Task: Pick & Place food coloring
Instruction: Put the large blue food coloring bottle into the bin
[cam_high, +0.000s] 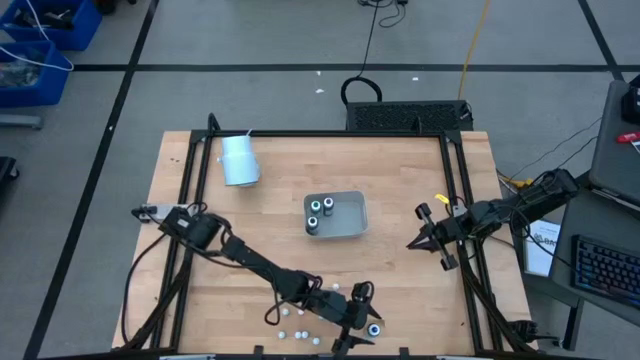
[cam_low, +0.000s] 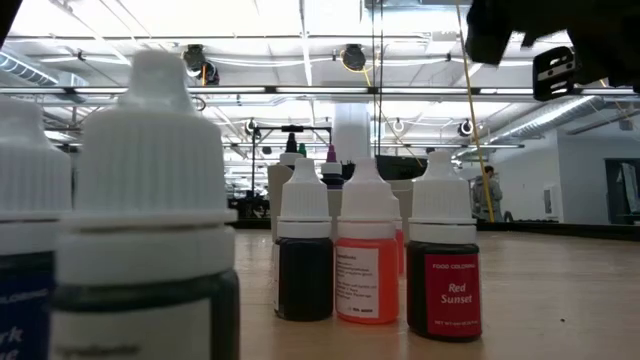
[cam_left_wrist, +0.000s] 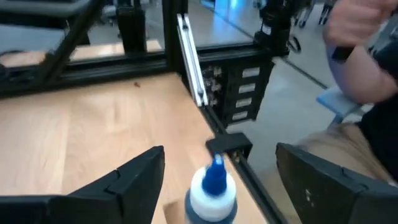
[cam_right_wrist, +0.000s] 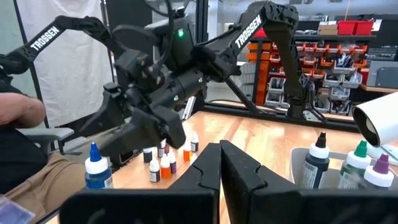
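Grey tray (cam_high: 352, 222) at desk (cam_high: 400, 290) centre — three capped bottles (cam_high: 320, 213) inside. Left end effector (cam_high: 366, 318), fingers spread, straddles a blue-tipped bottle (cam_left_wrist: 211, 193) at the front edge; right end effector (cam_high: 414, 243) pressed closed, empty — loose bottles (cam_high: 300, 322) nearby.

wooden table (cam_high: 400, 270), white cup (cam_high: 239, 160), grey tray (cam_high: 352, 215)

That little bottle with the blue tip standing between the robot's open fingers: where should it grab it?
Probably around the round body below the white cap of the blue-tipped bottle. It stands upright near the table's edge, so the open left gripper, already straddling it, can close on its two sides. The tapered tip looks too narrow for a steady hold.
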